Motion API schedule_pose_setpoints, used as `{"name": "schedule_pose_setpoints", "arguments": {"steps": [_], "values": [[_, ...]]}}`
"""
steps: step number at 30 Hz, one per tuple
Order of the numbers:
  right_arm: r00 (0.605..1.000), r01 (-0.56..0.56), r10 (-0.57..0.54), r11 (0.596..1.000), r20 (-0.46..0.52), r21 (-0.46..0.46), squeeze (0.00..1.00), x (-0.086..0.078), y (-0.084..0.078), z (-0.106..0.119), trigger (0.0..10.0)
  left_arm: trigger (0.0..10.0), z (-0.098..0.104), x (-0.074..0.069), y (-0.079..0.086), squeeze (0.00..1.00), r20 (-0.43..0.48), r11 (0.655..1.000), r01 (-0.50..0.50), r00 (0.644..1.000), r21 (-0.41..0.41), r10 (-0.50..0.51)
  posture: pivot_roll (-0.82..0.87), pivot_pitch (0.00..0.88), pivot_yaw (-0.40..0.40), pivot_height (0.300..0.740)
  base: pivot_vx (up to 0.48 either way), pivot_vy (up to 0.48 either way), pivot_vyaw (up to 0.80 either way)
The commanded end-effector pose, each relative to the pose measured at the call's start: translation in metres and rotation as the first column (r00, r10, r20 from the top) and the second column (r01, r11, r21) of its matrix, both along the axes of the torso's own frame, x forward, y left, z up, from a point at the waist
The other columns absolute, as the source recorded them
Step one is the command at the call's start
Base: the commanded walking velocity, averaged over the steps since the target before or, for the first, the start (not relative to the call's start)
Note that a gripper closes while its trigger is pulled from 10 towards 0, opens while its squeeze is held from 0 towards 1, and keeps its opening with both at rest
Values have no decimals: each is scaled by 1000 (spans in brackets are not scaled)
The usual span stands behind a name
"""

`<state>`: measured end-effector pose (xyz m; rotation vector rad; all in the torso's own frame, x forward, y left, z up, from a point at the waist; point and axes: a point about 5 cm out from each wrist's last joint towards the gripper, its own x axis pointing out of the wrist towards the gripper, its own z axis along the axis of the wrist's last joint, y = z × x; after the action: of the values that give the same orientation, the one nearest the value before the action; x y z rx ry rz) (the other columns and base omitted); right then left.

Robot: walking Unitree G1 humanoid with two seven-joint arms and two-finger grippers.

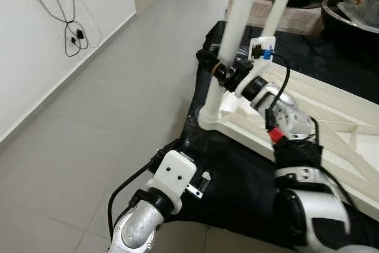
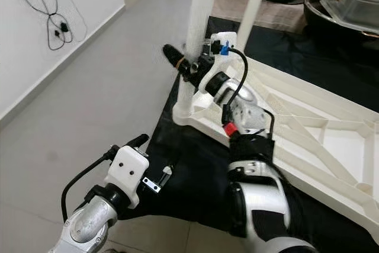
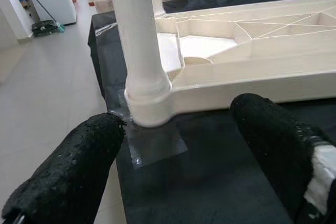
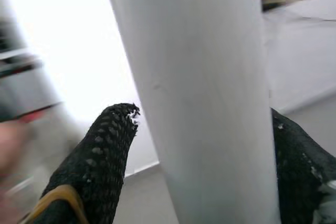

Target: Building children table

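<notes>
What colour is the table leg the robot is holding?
The table leg is plain cream-white, clearest in the left wrist view, beyond the left gripper's black fingers.

Black cables (image 1: 74, 34) hang on the white wall (image 1: 41, 45) beside a grey tiled floor (image 1: 118, 105).

Grey tiled floor (image 1: 118, 87) under black sheet (image 1: 237, 188) (upturned white table (image 1: 331, 122) atop)

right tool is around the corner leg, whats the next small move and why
Probably push the leg down into its corner socket while keeping it upright. The right tool is clamped around the leg just above the upturned tabletop, and the leg's base already sits in the socket. The left tool is open, just short of that corner, and could steady it.
</notes>
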<state>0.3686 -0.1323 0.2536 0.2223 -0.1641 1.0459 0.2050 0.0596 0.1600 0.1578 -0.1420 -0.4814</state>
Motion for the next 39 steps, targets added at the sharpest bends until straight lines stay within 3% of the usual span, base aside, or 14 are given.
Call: {"name": "schedule_pose_setpoints", "arguments": {"steps": [1,9,11,18,24,25,27,29,30,32,33,34,36,39], "values": [[953,-302,304,951,19,-71,0,-15,8,-6,10000,10000,-4,0,-2,0,-14,1000,4,1000,8,-4,144,104,-85,740,0,0,0],[898,-439,439,896,-14,-71,0,-3,25,-3,10000,10000,-4,-1,-2,0,-13,1000,4,1000,7,-4,160,113,-90,740,0,0,0],[894,-446,448,890,2,-97,0,0,39,-2,0,10000,-3,-2,-2,0,-13,1000,4,1000,9,-3,162,115,-90,740,0,0,0],[893,-444,447,893,40,-73,0,0,44,4,0,10000,-3,-3,-1,0,-16,1000,0,1000,10,0,165,118,-91,740,0,0,0],[987,-134,139,989,77,-68,0,13,40,2,0,10000,-4,-2,-2,0,-17,1000,0,1000,10,0,152,118,-89,740,0,0,0],[996,82,-80,995,33,-58,0,23,36,-1,0,10000,-4,-1,-2,0,-17,1000,1,1000,9,-1,146,118,-84,740,0,0,0],[996,82,-80,995,33,-58,0,23,36,-1,0,10000,-4,-1,-2,0,-17,1000,1,1000,9,-1,146,118,-84,740,0,0,0],[949,312,-313,950,-44,-33,0,32,27,-6,0,10000,-4,-1,-2,0,-17,1000,2,1000,8,-2,145,118,-85,740,0,0,0],[817,560,-564,826,-123,-65,0,38,13,-18,0,10000,-4,-1,-2,0,-16,1000,4,1000,8,-4,142,116,-82,740,0,0,0],[817,560,-564,826,-123,-65,0,38,13,-18,0,10000,-4,-1,-2,0,-16,1000,4,1000,8,-4,142,116,-82,740,0,0,0],[576,788,-796,601,-184,-135,0,34,-9,-37,0,10000,-4,0,-3,0,-16,1000,7,1000,8,-6,135,112,-78,740,0,0,0],[576,788,-796,601,-184,-135,0,34,-9,-37,0,10000,-4,0,-3,0,-16,1000,7,1000,8,-6,135,112,-78,740,0,0,0],[238,936,-950,281,-204,-213,0,17,-34,-53,0,10000,-4,1,-3,0,-13,1000,7,1000,9,-7,142,112,-80,740,0,0,0],[180,953,-961,223,-210,-205,0,13,-35,-50,0,10000,-4,1,-1,0,-13,1000,4,1000,11,-4,138,114,-80,740,0,0,0]]}}
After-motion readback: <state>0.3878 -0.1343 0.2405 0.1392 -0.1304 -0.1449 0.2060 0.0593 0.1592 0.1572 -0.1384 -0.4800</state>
